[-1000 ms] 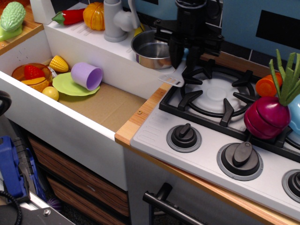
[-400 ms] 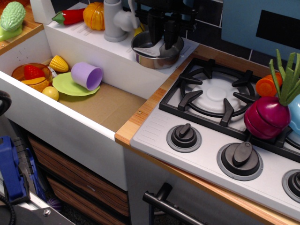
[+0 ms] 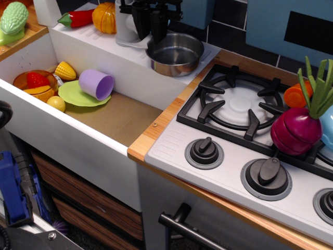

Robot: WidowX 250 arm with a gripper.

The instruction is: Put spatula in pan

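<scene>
The shiny steel pan (image 3: 175,53) stands on the white ledge behind the sink, and its inside looks empty. My black gripper (image 3: 150,31) hangs over the pan's left rim, in front of the grey faucet (image 3: 124,23). It looks shut on the spatula. Only the spatula's grey blade (image 3: 137,44) shows, sticking out below the fingers just left of the pan and outside it. The blue handle is hidden between the fingers.
The sink (image 3: 119,117) holds a purple cup (image 3: 97,84) lying on a green plate (image 3: 78,95), corn (image 3: 65,70), and an orange bowl (image 3: 32,83) of toy food. The stove (image 3: 239,104) is on the right, with a purple radish (image 3: 296,130). A pepper (image 3: 78,18) and a pumpkin (image 3: 104,16) are at the back.
My gripper has carried the spatula left from the stove's edge, across the pan, to beyond the pan's left rim. The blade was over the pan and is now left of it.
</scene>
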